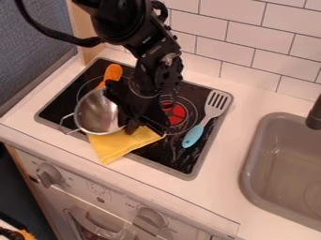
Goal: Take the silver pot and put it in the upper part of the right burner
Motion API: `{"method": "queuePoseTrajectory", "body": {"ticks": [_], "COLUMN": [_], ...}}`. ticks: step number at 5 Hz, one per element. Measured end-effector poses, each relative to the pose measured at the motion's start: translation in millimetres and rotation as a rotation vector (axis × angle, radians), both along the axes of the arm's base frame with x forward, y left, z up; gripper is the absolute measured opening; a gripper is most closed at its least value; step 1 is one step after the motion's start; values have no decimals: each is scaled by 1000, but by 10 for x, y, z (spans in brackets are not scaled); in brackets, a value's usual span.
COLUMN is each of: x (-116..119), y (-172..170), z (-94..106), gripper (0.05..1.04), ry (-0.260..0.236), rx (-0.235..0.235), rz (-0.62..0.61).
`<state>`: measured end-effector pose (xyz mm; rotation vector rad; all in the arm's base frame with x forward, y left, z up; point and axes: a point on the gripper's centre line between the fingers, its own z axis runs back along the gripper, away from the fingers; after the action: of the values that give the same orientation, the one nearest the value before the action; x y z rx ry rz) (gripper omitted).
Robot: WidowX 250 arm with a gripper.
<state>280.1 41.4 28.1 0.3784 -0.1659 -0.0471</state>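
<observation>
Low over the middle of the stove hangs the gripper, pointing down, just right of the silver pot. The pot stands on the left part of the black cooktop, with a wire handle sticking out at its lower left. The gripper covers part of the pot's right side, and whether they touch I cannot tell. To the right of the gripper is the right burner, with a red centre partly hidden by the arm.
A yellow cloth lies partly under the pot. An orange object is behind the pot. A slotted turner with a blue handle lies along the cooktop's right side. A grey sink is farther right, and a tiled wall stands behind.
</observation>
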Motion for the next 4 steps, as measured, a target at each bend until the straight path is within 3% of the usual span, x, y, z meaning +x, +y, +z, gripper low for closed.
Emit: {"method": "queuePoseTrajectory", "body": {"ticks": [2,4], "x": [-13,292], "y": [72,-130], "z": [131,523], "gripper": [72,72], "ry": [27,-52], "rx": [96,120], "rz": [0,-135]}}
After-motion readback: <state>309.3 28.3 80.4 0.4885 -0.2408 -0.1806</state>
